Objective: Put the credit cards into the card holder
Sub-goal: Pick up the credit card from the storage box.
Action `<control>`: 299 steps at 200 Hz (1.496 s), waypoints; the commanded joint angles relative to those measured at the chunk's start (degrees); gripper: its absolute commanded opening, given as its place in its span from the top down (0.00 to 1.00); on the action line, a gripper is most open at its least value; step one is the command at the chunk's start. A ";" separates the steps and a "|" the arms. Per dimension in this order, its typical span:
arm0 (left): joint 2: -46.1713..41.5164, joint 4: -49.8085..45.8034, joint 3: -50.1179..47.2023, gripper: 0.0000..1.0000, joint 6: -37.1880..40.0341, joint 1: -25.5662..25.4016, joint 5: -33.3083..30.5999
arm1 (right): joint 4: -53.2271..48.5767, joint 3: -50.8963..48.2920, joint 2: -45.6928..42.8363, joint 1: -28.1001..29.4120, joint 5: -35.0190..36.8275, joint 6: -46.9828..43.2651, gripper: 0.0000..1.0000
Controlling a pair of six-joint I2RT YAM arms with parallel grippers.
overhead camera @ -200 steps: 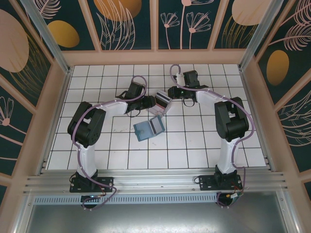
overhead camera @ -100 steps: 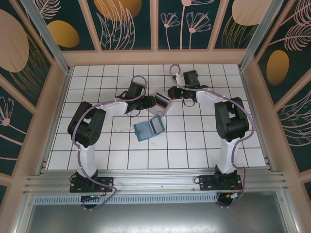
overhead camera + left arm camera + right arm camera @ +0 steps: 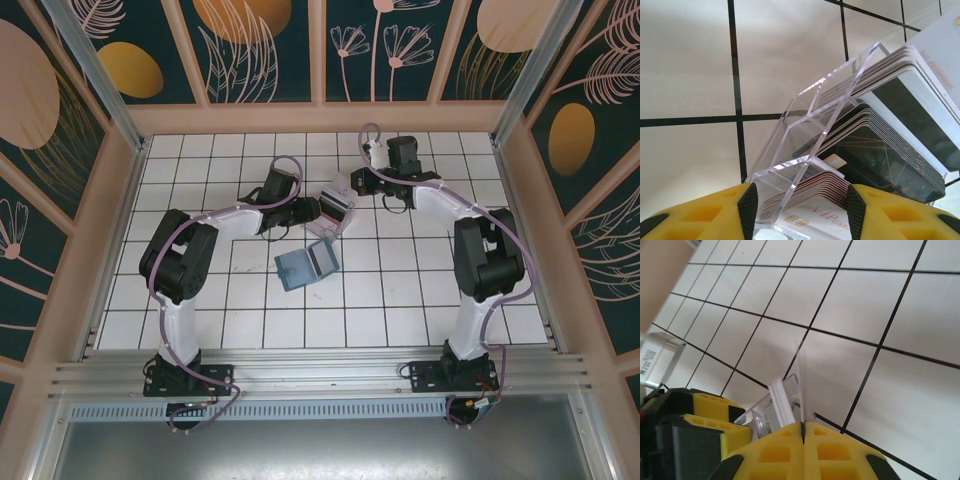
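The credit cards (image 3: pixel 900 115) stand in stacks inside a clear plastic stand (image 3: pixel 805 145), grey and dark ones behind and a white card with red-edged ones in front. My left gripper (image 3: pixel 801 212) is half open at the base of that stand (image 3: pixel 337 212), its fingers on either side. My right gripper (image 3: pixel 803 426) is shut on one thin pale credit card (image 3: pixel 800 375), seen edge-on just above the stand (image 3: pixel 775 405). From above, this card (image 3: pixel 342 186) hangs at the right gripper (image 3: pixel 353 183), a little beyond the stand. The teal card holder (image 3: pixel 307 265) lies open on the tiles nearer the arms.
The white tiled floor (image 3: pixel 400 290) is boxed in by pale wooden walls (image 3: pixel 530 220) on three sides. An aluminium rail (image 3: pixel 320 375) with both arm bases runs along the near edge. The left gripper's yellow fingers (image 3: pixel 710 407) show beside the stand in the right wrist view.
My right gripper has closed on a card and drawn it up and away from the stand toward the far wall. The left gripper and the stand have stayed put.
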 commanded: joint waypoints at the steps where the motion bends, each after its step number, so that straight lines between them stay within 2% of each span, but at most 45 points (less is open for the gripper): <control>1: -1.45 0.05 -0.29 0.47 -0.59 0.23 0.76 | 2.62 -1.79 -4.04 -0.98 -0.77 -1.10 0.98; 42: -4.02 -0.16 -0.05 0.47 -0.84 0.24 1.30 | 5.13 -3.79 -6.90 -2.07 -3.44 0.92 1.00; 66: -7.16 4.42 -2.12 0.46 -3.74 0.24 4.29 | 8.35 -6.08 -8.77 -2.63 -6.34 4.12 1.00; 85: -10.92 12.22 -5.54 0.44 -8.05 0.32 7.32 | 13.04 -9.69 -11.56 -3.28 -9.45 8.81 1.00; 90: -11.94 14.53 -6.49 0.39 -9.36 0.32 8.04 | 14.64 -10.86 -12.38 -3.44 -10.25 10.39 1.00; 98: -13.52 19.41 -8.38 0.38 -11.79 0.37 9.39 | 17.87 -12.81 -13.73 -3.71 -11.60 13.21 1.00; 125: -15.53 39.76 -14.54 0.40 -21.83 0.32 14.60 | 31.70 -20.89 -18.03 -5.04 -15.34 25.16 1.00; 166: -11.60 58.86 -15.39 0.44 -33.75 0.30 21.26 | 46.24 -25.80 -19.09 -5.58 -19.99 38.83 1.00; 181: -10.79 58.91 -15.13 0.45 -34.34 0.32 21.40 | 51.11 -27.20 -18.87 -5.58 -20.70 43.02 1.00; 208: -10.79 58.15 -14.99 0.46 -34.06 0.32 21.05 | 53.85 -28.33 -19.53 -5.11 -20.92 45.13 1.00; 272: -11.14 55.94 -13.95 0.48 -33.09 0.32 20.88 | 53.93 -27.65 -19.61 -2.01 -21.83 45.87 1.00; 288: -11.17 55.76 -13.86 0.57 -32.80 0.32 20.76 | 52.84 -27.79 -19.73 -1.55 -21.31 45.01 1.00; 299: -11.23 55.62 -13.88 0.66 -32.59 0.32 20.69 | 52.55 -28.43 -19.89 -1.58 -20.53 44.69 1.00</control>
